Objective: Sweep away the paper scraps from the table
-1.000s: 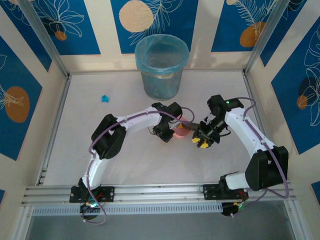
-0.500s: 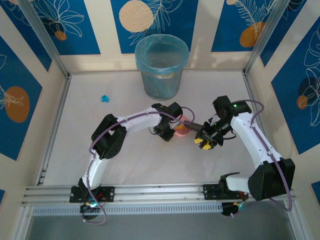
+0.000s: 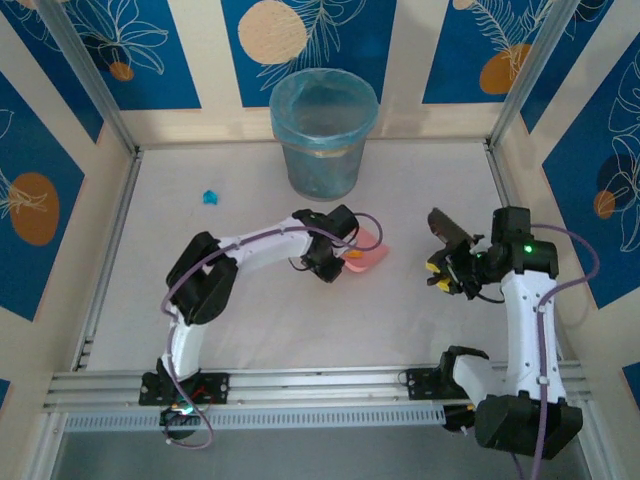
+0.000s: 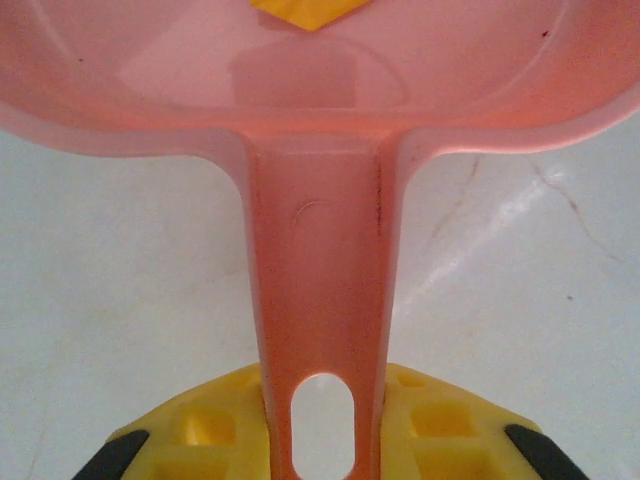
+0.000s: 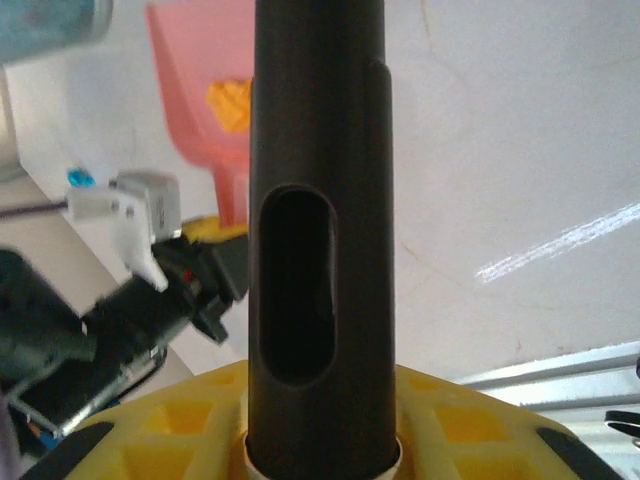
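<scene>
Sweep in progress. My left fingers (image 4: 210, 430) pinch the dustpan (image 4: 320, 300) by its handle, my right fingers (image 5: 450, 425) the brush (image 5: 320, 150). A yellow scrap (image 5: 230, 105) sits in the dustpan. A blue scrap (image 3: 210, 197) — seemingly the last — lies unswept, far left on the bench (image 3: 300, 320).

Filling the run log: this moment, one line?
left tool: shut on dustpan; right tool: shut on brush handle; yellow scrap in dustpan; blue scrap on table

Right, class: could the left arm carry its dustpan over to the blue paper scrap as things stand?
Probably yes. The blue scrap lies on open table left of the bin, nothing stands between it and the dustpan in the left gripper, and that arm is bent, not stretched.
</scene>
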You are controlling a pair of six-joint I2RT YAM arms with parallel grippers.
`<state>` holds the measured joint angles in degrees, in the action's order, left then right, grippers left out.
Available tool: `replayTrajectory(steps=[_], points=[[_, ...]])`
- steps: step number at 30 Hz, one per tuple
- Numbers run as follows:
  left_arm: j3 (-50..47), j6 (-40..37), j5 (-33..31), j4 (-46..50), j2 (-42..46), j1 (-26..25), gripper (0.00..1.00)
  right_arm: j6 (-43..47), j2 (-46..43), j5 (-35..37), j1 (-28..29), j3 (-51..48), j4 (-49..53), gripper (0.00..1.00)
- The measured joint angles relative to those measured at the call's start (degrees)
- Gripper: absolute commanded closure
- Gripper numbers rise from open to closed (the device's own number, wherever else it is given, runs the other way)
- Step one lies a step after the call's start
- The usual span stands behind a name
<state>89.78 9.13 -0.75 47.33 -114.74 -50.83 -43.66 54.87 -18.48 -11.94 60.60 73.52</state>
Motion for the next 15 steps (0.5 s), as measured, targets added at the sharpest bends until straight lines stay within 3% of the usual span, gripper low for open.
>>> replayTrajectory(steps=[10, 15], points=[[-1.66, -0.02, -2.58, 0.52, 12.35, 0.0, 1.0, -2.62, -0.76, 0.0, -0.26, -4.9, -2.6, 1.0], [0.28, 0.0, -3.61, 3.69, 14.67, 0.0, 1.0, -6.03, -1.07, 0.07, 3.74, -7.96, -5.73, 1.0]])
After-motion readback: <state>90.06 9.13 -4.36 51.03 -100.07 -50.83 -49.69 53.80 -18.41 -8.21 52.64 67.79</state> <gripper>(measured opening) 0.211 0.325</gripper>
